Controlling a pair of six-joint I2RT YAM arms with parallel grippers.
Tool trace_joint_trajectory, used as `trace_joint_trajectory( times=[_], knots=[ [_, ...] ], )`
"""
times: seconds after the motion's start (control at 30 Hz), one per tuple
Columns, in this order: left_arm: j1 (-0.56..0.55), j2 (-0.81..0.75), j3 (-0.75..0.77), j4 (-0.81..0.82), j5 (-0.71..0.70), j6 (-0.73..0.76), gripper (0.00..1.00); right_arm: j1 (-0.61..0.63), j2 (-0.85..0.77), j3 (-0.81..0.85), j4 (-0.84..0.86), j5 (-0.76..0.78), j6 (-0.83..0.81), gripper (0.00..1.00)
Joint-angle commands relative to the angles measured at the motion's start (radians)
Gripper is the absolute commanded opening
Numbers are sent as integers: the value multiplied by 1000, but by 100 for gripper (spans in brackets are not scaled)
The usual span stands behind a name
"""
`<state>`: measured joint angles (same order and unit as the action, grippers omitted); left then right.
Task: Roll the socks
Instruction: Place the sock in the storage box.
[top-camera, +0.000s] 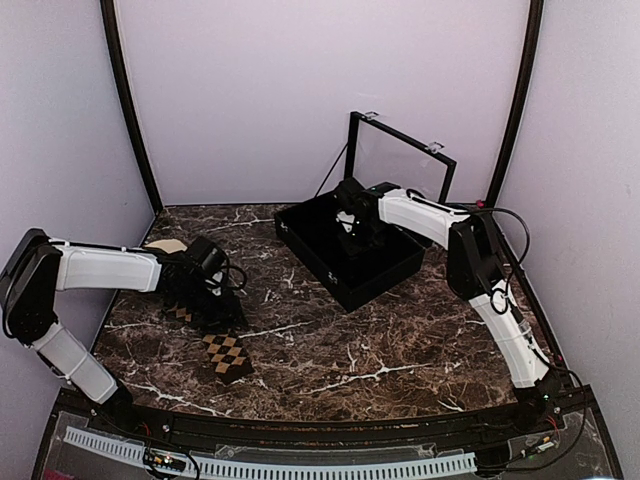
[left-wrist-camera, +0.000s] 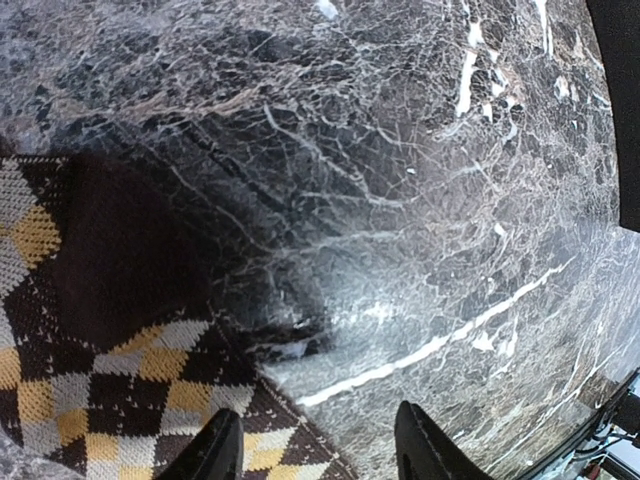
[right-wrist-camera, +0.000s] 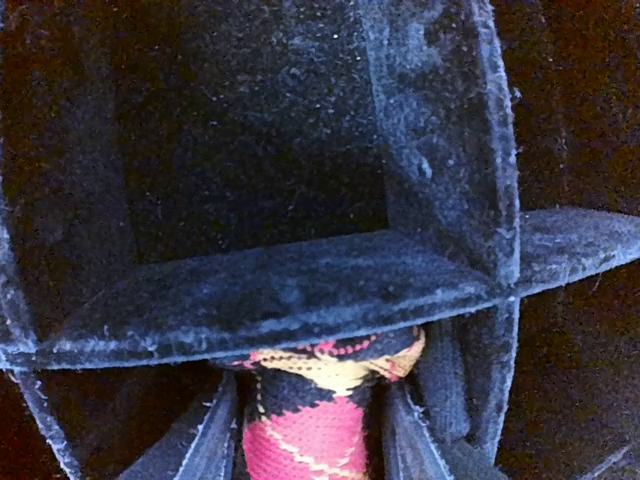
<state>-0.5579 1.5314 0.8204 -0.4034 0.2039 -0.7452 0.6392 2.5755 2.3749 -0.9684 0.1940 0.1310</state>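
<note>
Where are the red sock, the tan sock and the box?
red sock (right-wrist-camera: 305, 440): right wrist view, on its pink diamond.
tan sock (top-camera: 227, 357): top view, on its near end.
box (top-camera: 390, 280): top view, on its near right wall.

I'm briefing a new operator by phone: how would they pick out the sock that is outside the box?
On the dark marble table, look left of the black divided box, near the left gripper. The flat sock there is black with tan diamonds, unlike the red-diamond sock rolled up inside a box compartment.
</note>
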Motion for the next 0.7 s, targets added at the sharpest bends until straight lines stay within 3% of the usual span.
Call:
trace_joint_trajectory(
  times=[0.0, 0.67],
  knots=[
    [6, -57, -4, -38, -5, -8, 55, -1, -46, -6, 19, -21, 43, 46],
    [7, -109, -65, -5, 9, -39, 55, 1, -174, -20, 33, -9, 80, 48]
  ],
)
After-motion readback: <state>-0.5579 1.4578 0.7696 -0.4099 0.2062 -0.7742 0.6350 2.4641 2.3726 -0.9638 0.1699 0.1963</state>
